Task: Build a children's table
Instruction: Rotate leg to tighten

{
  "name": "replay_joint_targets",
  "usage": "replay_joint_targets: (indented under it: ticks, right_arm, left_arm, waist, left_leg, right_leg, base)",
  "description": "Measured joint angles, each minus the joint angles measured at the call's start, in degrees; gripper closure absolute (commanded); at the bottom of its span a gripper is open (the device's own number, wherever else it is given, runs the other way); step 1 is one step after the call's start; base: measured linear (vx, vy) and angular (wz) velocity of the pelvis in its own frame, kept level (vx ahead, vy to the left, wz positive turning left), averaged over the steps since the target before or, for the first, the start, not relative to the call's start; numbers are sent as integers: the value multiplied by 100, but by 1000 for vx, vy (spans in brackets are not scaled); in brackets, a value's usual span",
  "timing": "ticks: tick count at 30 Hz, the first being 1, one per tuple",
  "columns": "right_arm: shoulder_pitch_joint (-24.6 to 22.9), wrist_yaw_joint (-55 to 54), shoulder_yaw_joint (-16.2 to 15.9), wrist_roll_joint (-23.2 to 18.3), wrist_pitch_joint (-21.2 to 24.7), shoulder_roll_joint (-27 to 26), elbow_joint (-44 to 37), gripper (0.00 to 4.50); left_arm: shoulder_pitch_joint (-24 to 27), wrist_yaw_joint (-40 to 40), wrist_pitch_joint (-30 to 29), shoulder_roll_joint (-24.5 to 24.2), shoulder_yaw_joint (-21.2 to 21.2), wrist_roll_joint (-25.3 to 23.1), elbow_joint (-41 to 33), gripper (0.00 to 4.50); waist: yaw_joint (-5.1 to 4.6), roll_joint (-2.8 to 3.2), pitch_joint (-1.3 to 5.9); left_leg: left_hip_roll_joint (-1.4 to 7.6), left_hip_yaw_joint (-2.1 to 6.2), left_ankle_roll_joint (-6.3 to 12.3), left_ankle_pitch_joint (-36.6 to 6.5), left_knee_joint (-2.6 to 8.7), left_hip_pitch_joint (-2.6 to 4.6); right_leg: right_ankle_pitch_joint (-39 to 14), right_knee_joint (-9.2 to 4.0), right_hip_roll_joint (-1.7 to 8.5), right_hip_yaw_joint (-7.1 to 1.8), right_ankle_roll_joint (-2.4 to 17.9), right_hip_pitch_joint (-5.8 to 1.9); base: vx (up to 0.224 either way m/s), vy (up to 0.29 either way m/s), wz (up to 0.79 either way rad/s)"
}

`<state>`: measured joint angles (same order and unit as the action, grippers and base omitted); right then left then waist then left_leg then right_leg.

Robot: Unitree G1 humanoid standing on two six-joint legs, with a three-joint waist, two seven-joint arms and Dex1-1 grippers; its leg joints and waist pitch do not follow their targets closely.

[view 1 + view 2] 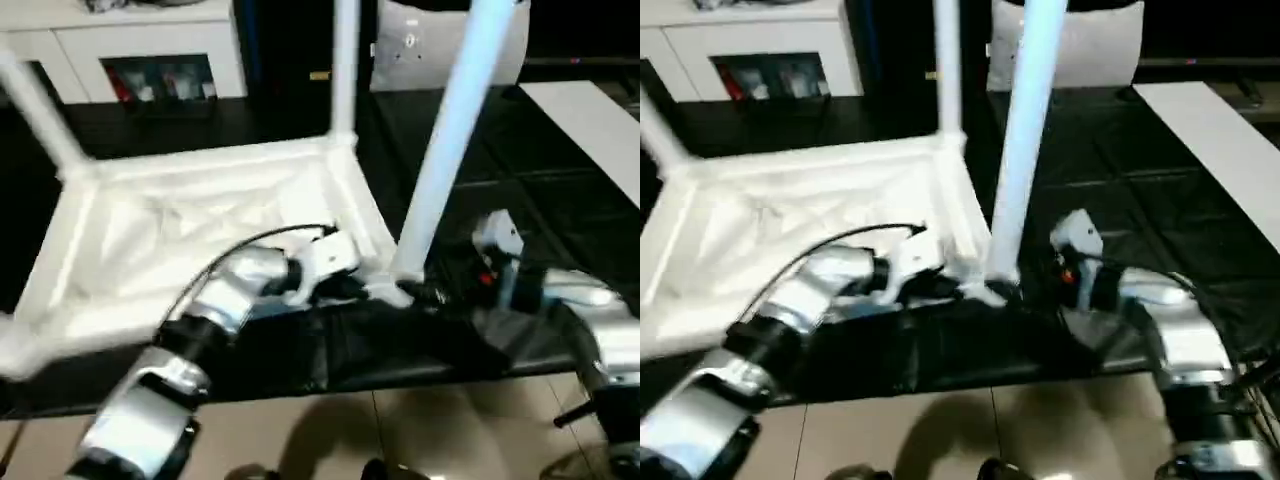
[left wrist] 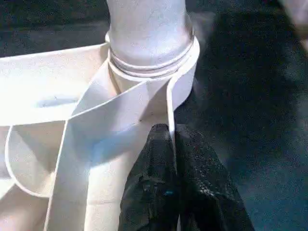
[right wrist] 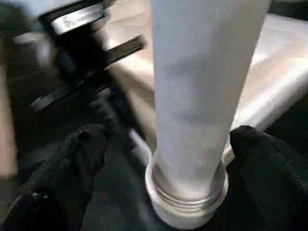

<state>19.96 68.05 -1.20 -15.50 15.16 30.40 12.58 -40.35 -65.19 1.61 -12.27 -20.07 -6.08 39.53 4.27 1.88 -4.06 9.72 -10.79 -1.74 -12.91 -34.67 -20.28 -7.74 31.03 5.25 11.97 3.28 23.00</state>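
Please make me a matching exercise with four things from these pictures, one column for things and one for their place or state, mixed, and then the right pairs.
Things:
1. left pincer
2. right pincer
3. white plastic tapered tube leg nearest the robot
4. white cabinet with glass doors

Places or states:
A. stands behind the overturned white plastic table top
B. shut on a thin rib wall of the top
C. its black fingers sit on either side of the leg's base
D. upright in a round corner socket

Pairs: 1-B, 2-C, 3-D, 4-A

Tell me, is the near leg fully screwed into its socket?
Not fully: thread rings on the leg show above the socket.
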Motion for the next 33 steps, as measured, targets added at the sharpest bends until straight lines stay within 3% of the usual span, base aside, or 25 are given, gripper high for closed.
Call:
replay_joint_targets:
  ticks: [4, 13, 23, 33]
  right_arm:
    - [11, 696, -174, -125, -171, 140, 136, 3]
    - [116, 1459, -416, -239, -299, 257, 357, 77]
    - [218, 1661, -608, -270, -396, 152, 440, 168]
    - [194, 1711, -635, -401, -67, 126, 383, 242]
  left_arm:
    - [3, -538, 340, -196, -116, 75, 1, 450]
    - [4, -1493, 752, -504, -256, 219, 1, 450]
    - [4, -1669, 768, -518, -288, 301, -1, 450]
    - [33, -1817, 800, -546, -318, 326, -53, 450]
  waist:
    - [118, -8, -2]
    - [213, -13, -3]
    - [227, -19, -5]
    - [235, -21, -7]
  left_leg:
    - [0, -1, 1, -1, -2, -3]
    - [2, -4, 1, -1, -5, -5]
    - [3, -8, 2, -3, -4, -6]
    - [2, -8, 1, -2, -5, -5]
  right_leg:
    - [0, 0, 2, 0, 0, 1]
    - [0, 4, 2, -1, 0, 4]
    - [-1, 5, 3, -2, 0, 7]
    - [-1, 5, 3, -2, 0, 6]
  base:
    - [0, 0, 0]
    - [0, 0, 0]
    - [0, 0, 0]
    - [0, 0, 0]
